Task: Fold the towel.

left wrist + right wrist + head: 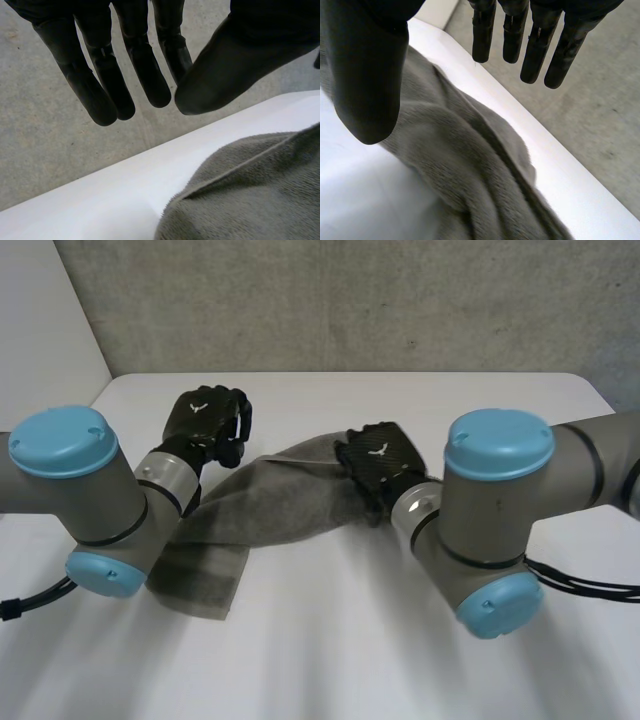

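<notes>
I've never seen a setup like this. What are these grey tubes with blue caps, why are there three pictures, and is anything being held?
These are two robot arms at a white table. Each ends in a black hand: the left hand and the right hand. The head view looks down from a camera between the arms; the other two come from cameras on the wrists, looking along each palm. A grey towel lies rumpled on the table. Both hands are open, holding nothing; the right hand is over one end of the towel.
</notes>
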`<state>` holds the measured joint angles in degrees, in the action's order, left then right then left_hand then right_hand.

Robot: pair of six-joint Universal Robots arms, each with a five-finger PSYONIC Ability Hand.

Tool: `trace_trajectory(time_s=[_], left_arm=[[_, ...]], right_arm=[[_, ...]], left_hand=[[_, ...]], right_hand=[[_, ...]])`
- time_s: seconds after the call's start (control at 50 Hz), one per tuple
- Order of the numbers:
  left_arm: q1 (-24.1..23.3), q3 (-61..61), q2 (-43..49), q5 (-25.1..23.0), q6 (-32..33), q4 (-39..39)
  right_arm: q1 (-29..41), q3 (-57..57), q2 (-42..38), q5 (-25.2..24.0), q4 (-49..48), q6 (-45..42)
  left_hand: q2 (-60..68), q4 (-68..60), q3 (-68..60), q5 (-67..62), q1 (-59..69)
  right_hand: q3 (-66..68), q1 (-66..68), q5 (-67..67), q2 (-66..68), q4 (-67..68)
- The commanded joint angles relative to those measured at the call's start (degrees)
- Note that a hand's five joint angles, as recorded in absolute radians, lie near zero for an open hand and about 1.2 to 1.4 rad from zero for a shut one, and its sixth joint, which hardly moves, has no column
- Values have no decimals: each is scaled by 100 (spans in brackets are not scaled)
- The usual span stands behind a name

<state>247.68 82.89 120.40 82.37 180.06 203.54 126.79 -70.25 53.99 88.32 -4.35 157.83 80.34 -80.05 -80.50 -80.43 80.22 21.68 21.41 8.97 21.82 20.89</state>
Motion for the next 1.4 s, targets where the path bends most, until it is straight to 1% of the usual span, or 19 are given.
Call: trace_trajectory(time_s=[0.02,0.06,0.1,0.28,0.48,0.6,0.74,0.94,1.06,1.12,1.16,1.22,1.26,1.28,1.3,1.32,1.34,1.36,1.4], left_arm=[[79,-308,115,-2,47,-86],[88,-396,186,-11,47,-157],[158,-606,396,-19,56,-366],[255,-1179,880,-142,64,-772],[334,-1977,1371,-871,56,-1061],[387,-2550,1671,-1039,56,-1457],[439,-3655,2364,-1179,56,-2309],[598,-4246,2866,-1259,64,-2591],[589,-4246,3042,-1259,336,-2609],[589,-4211,3121,-1259,538,-2652],[580,-4185,3147,-1259,635,-2696],[563,-4158,3174,-1259,819,-2775],[554,-4123,3174,-1250,899,-2793],[545,-4079,3157,-1180,969,-2785],[545,-4079,3156,-1180,970,-2784],[528,-4009,3130,-1127,1022,-2767],[519,-3922,3078,-1057,1066,-2767],[519,-3921,3077,-1056,1066,-2767],[492,-3702,2815,-873,1163,-2732]], right_arm=[[-584,-129,322,-8,31,46],[-698,-164,367,-8,31,64],[-796,-182,402,1,31,90],[-1437,-314,499,-69,496,774],[-1833,-675,534,-166,628,1470],[-1895,-929,578,-298,637,1672],[-1895,-1140,596,-315,637,1954],[-1886,-1343,587,-333,585,2261],[-1877,-1343,534,-324,567,2261],[-1877,-1343,525,-324,558,2261],[-1877,-1351,525,-324,541,2226],[-1877,-1360,517,-324,514,2217],[-1886,-1369,525,-342,444,2182],[-1886,-1369,525,-342,444,2182],[-1886,-1360,525,-368,409,2174],[-1886,-1351,525,-412,365,2165],[-1886,-1351,525,-412,365,2165],[-1877,-1343,525,-473,339,2104],[-1877,-1343,560,-535,321,2025]], left_hand=[[-2605,2576,2622,3615,-2593],[-2773,2744,2790,3783,-2762],[-3492,3463,3509,4502,-3481],[-4237,4208,4254,5246,-4225],[-5296,5267,5313,6305,-5284],[-5397,5368,5414,6407,-5386],[-5448,5419,5465,6457,-5436],[-5431,5402,5448,6441,-5419],[-5347,5318,5364,6357,-5336],[-5247,5218,5263,6256,-5235],[-5163,5134,5180,6172,-5151],[-4744,4715,4761,5753,-4732],[-4270,4241,4287,5280,-4259],[-3654,3625,3671,4664,-3643],[-3648,3619,3665,4658,-3636],[-2749,2720,2766,3758,-2737],[-1840,1811,1857,2850,-1829],[-1831,1802,1848,2841,-1820],[-475,447,492,1485,-464]], right_hand=[[-469,-443,-199,-484,-390],[-519,-493,-249,-534,-441],[-638,-611,-367,-652,-559],[-1142,-1116,-872,-1157,-1063],[-1168,-1141,-897,-1182,-1089],[-1168,-1141,-897,-1182,-1089],[-1168,-1141,-897,-1182,-1089],[-1168,-1141,-897,-1182,-1089],[-1168,-1141,-897,-1182,-1089],[-756,-729,-485,-770,-677],[248,274,518,233,326],[859,886,1130,845,938],[2331,2357,2601,2316,2410],[2340,2366,2610,2325,2418],[3422,3449,3692,3407,3501],[4549,4575,4819,4534,4627],[4560,4586,4830,4545,4639],[5459,5486,5730,5445,5538],[5829,5855,6099,5814,5908]])
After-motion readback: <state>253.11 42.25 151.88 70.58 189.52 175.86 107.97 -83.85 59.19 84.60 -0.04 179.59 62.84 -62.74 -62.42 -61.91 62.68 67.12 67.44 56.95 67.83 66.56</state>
